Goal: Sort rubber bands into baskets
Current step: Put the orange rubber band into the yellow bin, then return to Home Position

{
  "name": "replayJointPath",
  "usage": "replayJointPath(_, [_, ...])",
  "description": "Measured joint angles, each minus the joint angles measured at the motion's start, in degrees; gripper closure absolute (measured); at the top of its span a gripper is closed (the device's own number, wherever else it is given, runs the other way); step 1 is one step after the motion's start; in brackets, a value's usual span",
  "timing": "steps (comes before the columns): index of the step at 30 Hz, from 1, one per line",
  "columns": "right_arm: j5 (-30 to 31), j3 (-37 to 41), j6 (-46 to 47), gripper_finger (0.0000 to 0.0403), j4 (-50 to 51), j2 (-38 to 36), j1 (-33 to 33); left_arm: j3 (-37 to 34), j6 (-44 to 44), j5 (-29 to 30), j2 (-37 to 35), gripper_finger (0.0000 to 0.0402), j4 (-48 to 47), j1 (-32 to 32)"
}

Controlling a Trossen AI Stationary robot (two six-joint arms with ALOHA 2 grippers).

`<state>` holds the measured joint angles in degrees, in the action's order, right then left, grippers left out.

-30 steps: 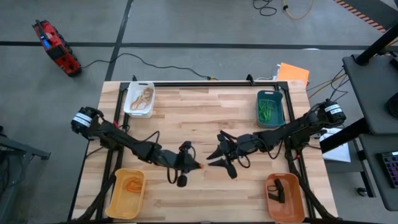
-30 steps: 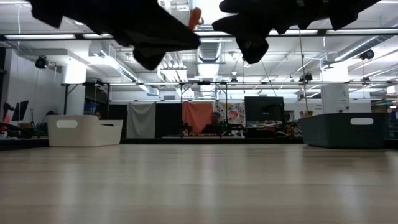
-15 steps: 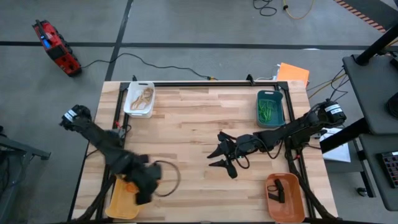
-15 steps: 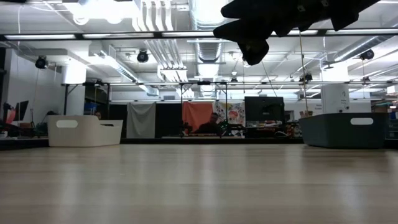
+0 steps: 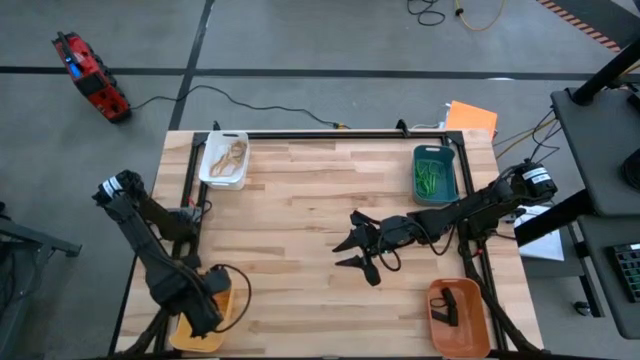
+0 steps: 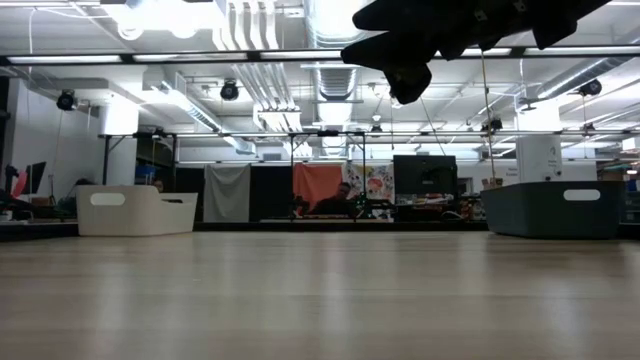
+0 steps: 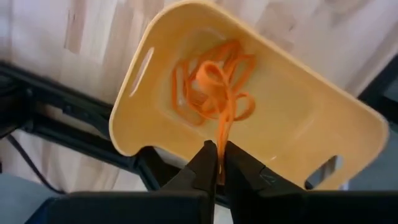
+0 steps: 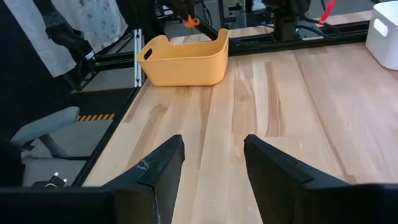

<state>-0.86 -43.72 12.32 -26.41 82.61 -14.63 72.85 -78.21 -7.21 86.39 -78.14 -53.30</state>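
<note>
— Fingers on the left gripper (image 7: 217, 163)?
— Pressed together on one orange rubber band (image 7: 222, 134), which runs from the fingertips toward the heap of orange bands (image 7: 211, 90) lying in the yellow basket (image 7: 292, 130). The gripper hangs right above that basket, at the bench's (image 5: 300, 200) near left corner.

— And the right gripper (image 5: 352, 254)?
— Over mid-bench, fingers (image 8: 158, 171) spread apart, nothing between them, bare wood below.

— Other baskets?
— White basket (image 5: 210, 172) at the far left corner, tan bands (image 5: 229, 154) inside. Teal basket (image 5: 448, 178) at the far right, green bands (image 5: 430, 176) in it. Orange basket (image 5: 472, 318) at the near right, black bands (image 5: 446, 306) in it.

— Anything loose on the bench?
— Can't make out any stray band from above.
</note>
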Motion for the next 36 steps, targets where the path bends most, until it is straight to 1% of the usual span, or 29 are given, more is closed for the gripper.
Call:
replayJointPath(5, [0.9, 0.0, 0.5, 0.0230, 0.0, 0.0, 0.0, -2.1, -1.4, -1.1, 0.0, 0.0369, 0.1, -0.1])
replayJointPath(10, [0.9, 0.0, 0.5, 0.0221, 0.0, 0.0, 0.0, -2.5, -3.2, -1.3, 0.0, 0.0330, 0.1, 0.0])
replayJointPath(13, [0.9, 0.0, 0.5, 0.0218, 0.0, 0.0, 0.0, -2.2, -3.4, -0.3, 0.0, 0.0307, 0.0, 0.0])
replayJointPath(17, [0.9, 0.0, -0.1, 0.0220, 0.0, 0.0, 0.0, -1.0, -3.5, 2.8, 0.0, 0.0287, 1.5, 0.0])
replayJointPath(18, [0.9, 0.0, 0.6, 0.0220, 0.0, 0.0, 0.0, -0.3, -3.4, 5.0, 0.0, 0.0285, 2.1, 0.0])
replayJointPath(20, [0.9, 0.0, 5.0, 0.0220, 0.0, 0.0, 0.0, 1.3, -1.4, 14.2, 0.0, 0.0284, 5.7, -0.1])
replayJointPath(22, [0.9, 0.0, 9.1, 0.0218, 0.1, 0.0, 0.0, 2.6, 5.9, 26.6, 0.0, 0.0285, 12.2, -0.3])
replayJointPath(23, [0.9, 0.0, 9.8, 0.0218, 0.1, 0.0, 0.0, 2.9, 11.7, 33.8, 0.0, 0.0287, 16.1, -0.6])
replayJointPath(25, [0.9, 0.0, 7.5, 0.0218, -0.3, 0.0, 0.0, 2.6, 25.0, 46.8, 0.0, 0.0290, 24.4, -1.0])
replayJointPath(26, [1.0, 0.0, 5.1, 0.0219, -0.8, 0.0, 0.0, 2.0, 31.9, 52.1, 0.0, 0.0292, 28.7, -0.9])
replayJointPath(28, [1.0, 0.0, -1.1, 0.0220, -1.7, 0.0, 0.0, 0.2, 43.7, 58.7, 0.0, 0.0295, 34.9, -0.1])
replayJointPath(29, [1.0, 0.0, -4.4, 0.0220, -1.8, 0.0, -0.1, -0.9, 49.0, 60.2, 0.0, 0.0298, 38.1, 0.8])
replayJointPath(32, [0.9, 0.0, -9.3, 0.0219, -4.2, 0.0, 0.1, -5.6, 64.3, 59.8, 0.0, 0.0306, 50.9, 5.5])
replayJointPath(33, [0.9, 0.0, -10.9, 0.0218, -5.7, 0.0, 0.2, -7.4, 69.6, 57.6, 0.0, 0.0309, 55.6, 7.2])
replayJointPath(35, [0.9, 0.0, -13.8, 0.0218, -6.6, -0.4, 0.4, -11.7, 79.8, 48.1, 0.0, 0.0315, 65.7, 11.7])
replayJointPath(36, [0.9, 0.0, -15.1, 0.0219, -6.5, -0.5, 0.4, -13.8, 83.5, 43.1, -0.2, 0.0319, 69.8, 13.8])
